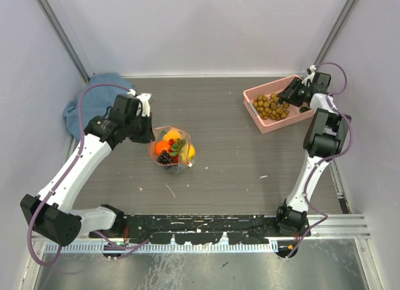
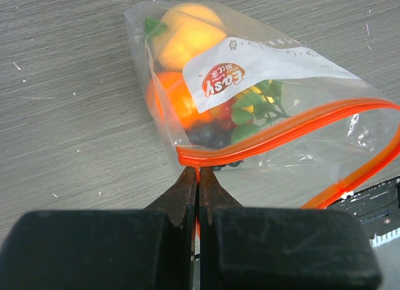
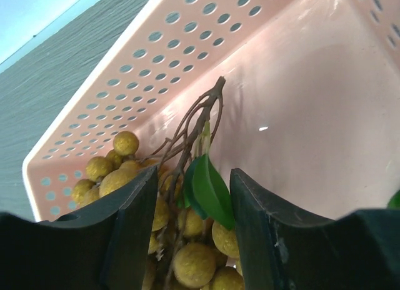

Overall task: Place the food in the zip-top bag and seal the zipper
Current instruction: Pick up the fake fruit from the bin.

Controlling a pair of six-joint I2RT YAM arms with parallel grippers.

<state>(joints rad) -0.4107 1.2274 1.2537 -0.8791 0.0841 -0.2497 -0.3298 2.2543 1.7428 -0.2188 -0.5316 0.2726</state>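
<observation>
Your left gripper [image 2: 198, 174] has its fingers pressed tight together on the corner of the zip-top bag [image 2: 294, 152], right where the zipper [image 2: 287, 129] ends. You can see a sliver of orange-red squeezed between the black fingers in the left wrist view. From that pinched corner the two halves of the strip run apart toward the right, so the mouth is gaping there, not sealed.

The bag lies on the table [image 1: 250, 159] a bit left of centre, with the left gripper [image 1: 150, 135] at its left edge. Inside it you've got a peach-coloured fruit [image 2: 187, 34] at the far end, an orange fruit [image 2: 170, 99] beside it, plus some green leaves and dark berries nearer the mouth.

Your right gripper [image 3: 192, 174] is over at the far right corner, down inside the pink basket [image 3: 300, 115]. Its fingers are about half open. The longans [image 3: 115, 180] sit under and between them, with the brown stem and a green leaf poking up through the gap. Nothing is clamped there.

The blue cloth [image 1: 94, 102] is bunched up in the far left corner, behind the left arm.
</observation>
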